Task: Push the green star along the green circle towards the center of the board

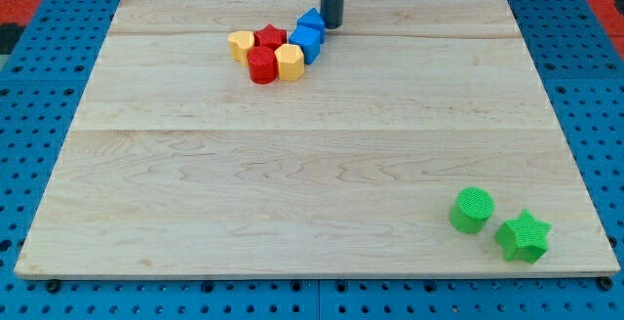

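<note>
Green star (525, 236) beside green circle (472, 210) at bottom right; my tip (331, 25), clawless, against far blue block (311, 21).

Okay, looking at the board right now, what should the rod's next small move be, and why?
Probably carry my tip away from the blue blocks at the view's top and down toward the bottom right corner, ending just right of and below the green star. The green circle sits up-left of the star, so pushing from there should drive both toward the center.
</note>
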Controlling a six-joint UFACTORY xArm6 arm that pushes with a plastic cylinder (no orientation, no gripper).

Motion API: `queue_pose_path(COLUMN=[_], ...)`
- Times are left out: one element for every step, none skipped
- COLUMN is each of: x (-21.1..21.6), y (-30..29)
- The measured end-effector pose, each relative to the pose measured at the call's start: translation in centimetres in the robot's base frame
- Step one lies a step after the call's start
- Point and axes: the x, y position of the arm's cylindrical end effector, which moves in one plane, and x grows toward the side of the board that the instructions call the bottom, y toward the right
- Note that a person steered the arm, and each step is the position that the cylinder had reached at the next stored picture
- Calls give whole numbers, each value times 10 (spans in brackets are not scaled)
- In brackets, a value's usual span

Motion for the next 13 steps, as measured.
queue_pose_path(x=[-9, -17, -17, -17, 9, 43, 90, 151, 221, 296, 362, 364, 365], y=[-12, -30, -39, -31, 16, 80, 145, 204, 255, 292, 304, 276, 238])
